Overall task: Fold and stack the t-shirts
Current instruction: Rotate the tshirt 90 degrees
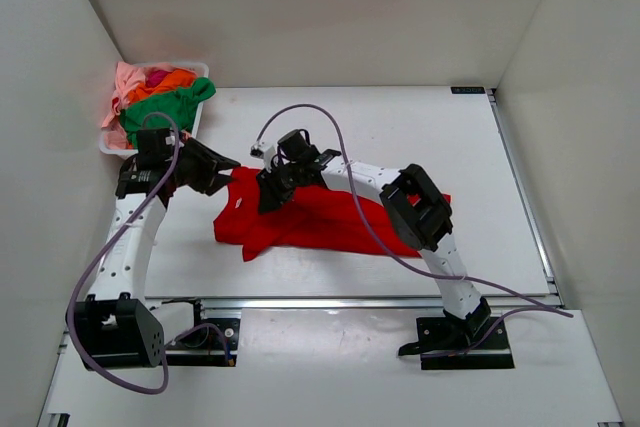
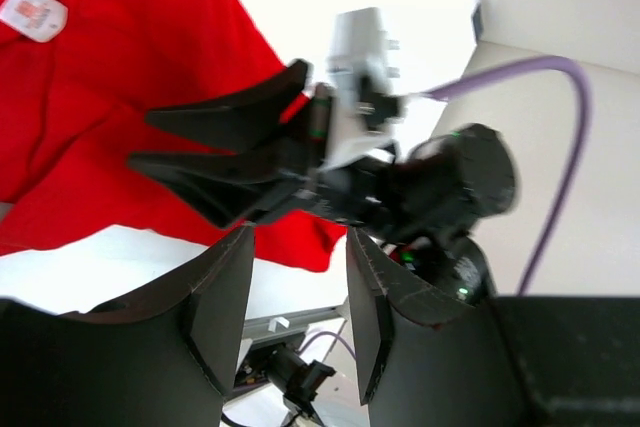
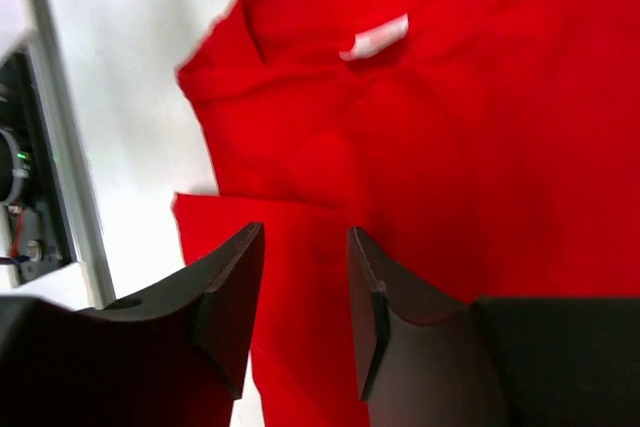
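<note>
A bright red t-shirt [image 1: 320, 222] lies crumpled and partly flat on the white table, its collar end to the left. It fills the right wrist view [image 3: 450, 147], where its white neck label [image 3: 375, 39] shows. My right gripper [image 1: 268, 197] hovers open and empty just above the shirt near the collar; in its own view the gripper [image 3: 305, 247] stands over red cloth. My left gripper [image 1: 230, 164] is open and empty at the shirt's left edge. In its own view the left gripper [image 2: 300, 257] faces the right gripper [image 2: 215, 152] and the shirt [image 2: 100, 97].
A white plastic basket [image 1: 200, 68] at the back left holds a green shirt [image 1: 165, 112], an orange one [image 1: 168, 82], a pink one [image 1: 125, 82] and a magenta one [image 1: 157, 75]. Purple cables [image 1: 350, 182] loop over the arms. White walls enclose the table; a metal rail [image 1: 350, 302] runs along the near edge.
</note>
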Robot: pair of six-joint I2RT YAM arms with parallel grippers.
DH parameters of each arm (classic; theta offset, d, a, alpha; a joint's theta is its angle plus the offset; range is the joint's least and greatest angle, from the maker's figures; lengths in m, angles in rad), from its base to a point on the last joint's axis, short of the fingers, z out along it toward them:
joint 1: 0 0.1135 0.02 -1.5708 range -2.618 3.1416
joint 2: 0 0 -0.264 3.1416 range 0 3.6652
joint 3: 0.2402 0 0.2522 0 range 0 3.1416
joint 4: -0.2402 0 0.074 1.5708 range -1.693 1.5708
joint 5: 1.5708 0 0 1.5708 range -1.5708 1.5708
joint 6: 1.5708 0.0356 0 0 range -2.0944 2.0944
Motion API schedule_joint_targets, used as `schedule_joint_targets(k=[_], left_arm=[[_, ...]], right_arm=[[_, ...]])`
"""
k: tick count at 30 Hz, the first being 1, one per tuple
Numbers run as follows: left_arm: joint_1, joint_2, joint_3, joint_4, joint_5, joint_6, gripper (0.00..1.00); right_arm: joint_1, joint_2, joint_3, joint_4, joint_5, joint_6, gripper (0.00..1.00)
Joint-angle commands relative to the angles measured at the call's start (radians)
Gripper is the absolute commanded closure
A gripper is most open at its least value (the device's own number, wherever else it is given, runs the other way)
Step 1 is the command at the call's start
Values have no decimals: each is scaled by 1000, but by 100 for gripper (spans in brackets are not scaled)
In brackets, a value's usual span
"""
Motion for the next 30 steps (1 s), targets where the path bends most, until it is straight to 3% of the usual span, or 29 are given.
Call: schedule_joint_targets(k=[1,15,18,21,25,30], left_arm=[[4,-45,0,41,46,-27,48],[5,-111,-68,53,63,-34,47],[-1,-119,-82,61,68,-43,48],[-4,-125,-92,66,72,-43,47],[-4,-132,-111,76,72,-46,48],[-13,-146,-148,78,62,-27,48]], right_arm=[[13,-7,-13,-11,61,-45,63],[42,25,2,-56,145,-76,65],[48,25,4,-62,142,-74,75],[48,13,10,-65,131,-74,98],[23,-30,32,-89,133,-34,100],[-49,-164,-132,73,87,146,100]])
